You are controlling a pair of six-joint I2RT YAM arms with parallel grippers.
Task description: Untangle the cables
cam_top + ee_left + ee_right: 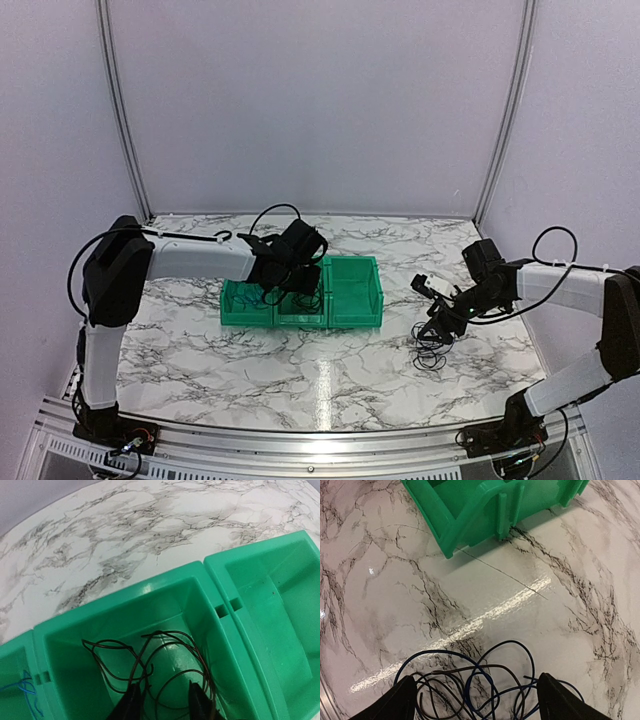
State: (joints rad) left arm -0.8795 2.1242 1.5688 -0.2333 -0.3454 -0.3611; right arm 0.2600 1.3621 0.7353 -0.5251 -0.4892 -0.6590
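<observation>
A tangle of thin blue and black cables (485,677) lies on the marble table between the wide-open fingers of my right gripper (477,702). In the top view this tangle (431,352) sits just below the right gripper (441,325). My left gripper (165,702) is open and hangs inside the middle compartment of a green three-part bin (125,597). A loose black cable (165,655) lies in that compartment, with strands running between and past the fingertips (132,702). A blue cable (26,691) lies in the left compartment. In the top view the left gripper (290,282) is over the bin.
The green bin (352,262) stands mid-table, and its right compartment (270,610) holds nothing visible. A corner of the bin (470,510) shows ahead of the right gripper. Marble table top (300,360) spreads around it, with purple walls behind.
</observation>
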